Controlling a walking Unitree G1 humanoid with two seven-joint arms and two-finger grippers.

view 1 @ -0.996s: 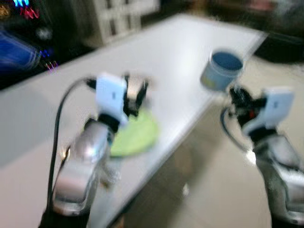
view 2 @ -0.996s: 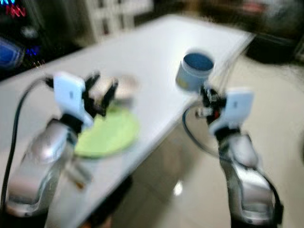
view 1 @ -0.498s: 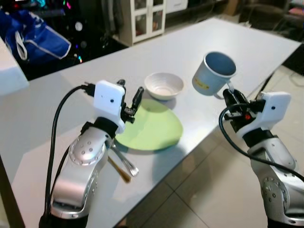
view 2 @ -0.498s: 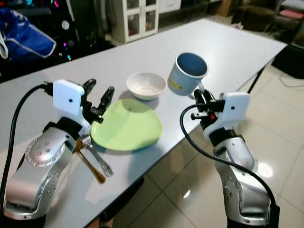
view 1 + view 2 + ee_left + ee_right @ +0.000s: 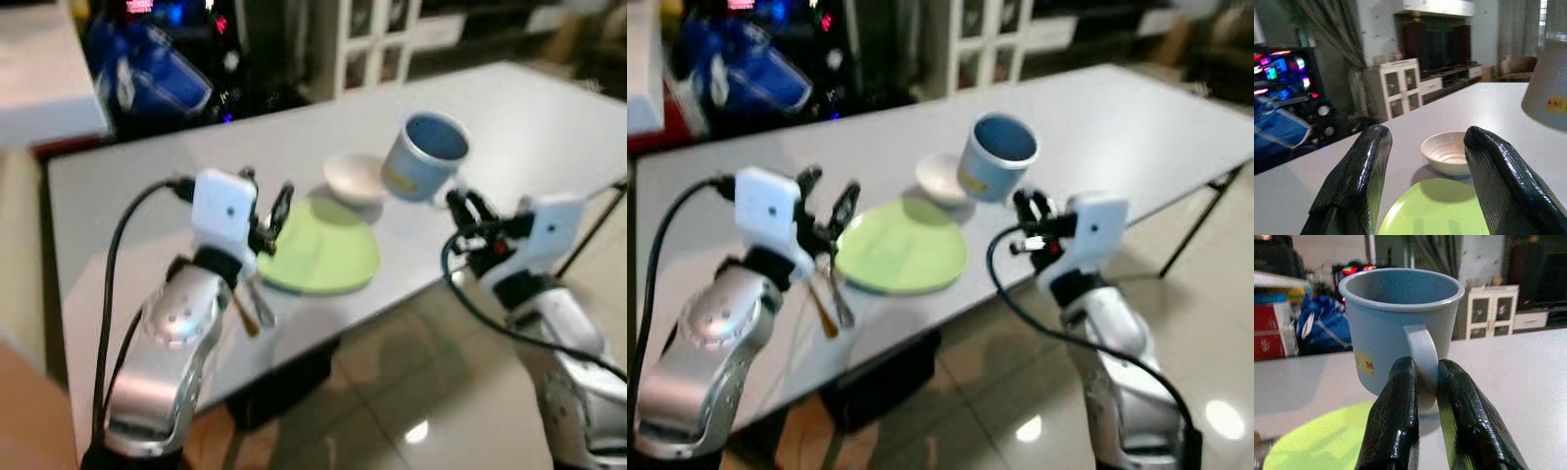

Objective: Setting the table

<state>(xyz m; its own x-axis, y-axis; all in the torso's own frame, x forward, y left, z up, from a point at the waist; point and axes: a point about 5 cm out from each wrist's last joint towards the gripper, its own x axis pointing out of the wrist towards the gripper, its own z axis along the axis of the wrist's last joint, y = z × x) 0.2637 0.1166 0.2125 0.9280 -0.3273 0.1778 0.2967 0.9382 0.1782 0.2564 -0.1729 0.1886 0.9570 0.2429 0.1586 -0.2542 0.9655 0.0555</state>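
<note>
My right gripper [image 5: 468, 206] is shut on the handle of a pale blue mug [image 5: 423, 159], held upright above the table's near edge; its fingers [image 5: 1396, 421] pinch the handle. A green plate [image 5: 320, 256] lies on the white table [image 5: 529, 117], with a small white bowl [image 5: 355, 177] just behind it. A fork and a wooden-handled utensil [image 5: 826, 294] lie to the left of the plate. My left gripper [image 5: 265, 208] hovers open over the plate's left rim, with nothing between its fingers [image 5: 1359, 176].
Beyond the table stand a white cabinet [image 5: 985, 34] and a blue bag [image 5: 152, 78] in a dark area with coloured lights. Tiled floor [image 5: 1215, 323] lies to the right, with a table leg [image 5: 1195, 220] at the far corner.
The view has pulled back and shifted, so the camera moved. The right gripper still holds the mug, and the left gripper stays open over the plate's rim.
</note>
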